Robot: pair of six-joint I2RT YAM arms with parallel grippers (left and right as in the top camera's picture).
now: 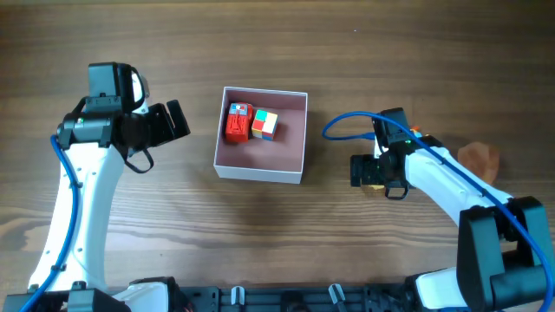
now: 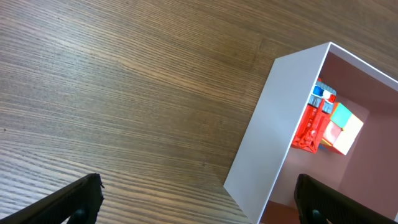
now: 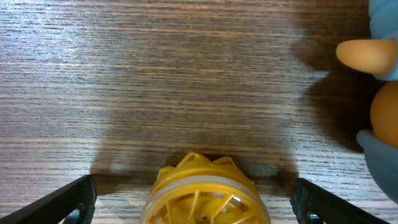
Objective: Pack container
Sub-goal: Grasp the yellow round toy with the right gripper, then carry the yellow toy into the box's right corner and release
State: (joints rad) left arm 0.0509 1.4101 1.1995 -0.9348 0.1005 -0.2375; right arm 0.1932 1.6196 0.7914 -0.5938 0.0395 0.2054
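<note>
The container [image 1: 260, 166], white outside and dusty pink inside, sits at the table's middle. It holds a red toy [image 1: 237, 122] and a multicoloured cube [image 1: 265, 124]. In the left wrist view the container's white wall [image 2: 267, 124], the red toy [image 2: 311, 127] and the cube [image 2: 345, 124] show. My left gripper [image 1: 178, 121] is open and empty just left of the container; its fingers [image 2: 199, 202] hover well above the table. My right gripper [image 1: 368, 171] is open to the container's right. A yellow spoked, wheel-like toy [image 3: 205, 193] lies between its fingers [image 3: 196, 211], with gaps on both sides.
A brown-orange rounded object [image 1: 479, 158] lies on the table right of the right arm. In the right wrist view an orange and blue toy [image 3: 373, 56] shows at the upper right edge. The blue cable [image 1: 347, 121] loops by the right wrist.
</note>
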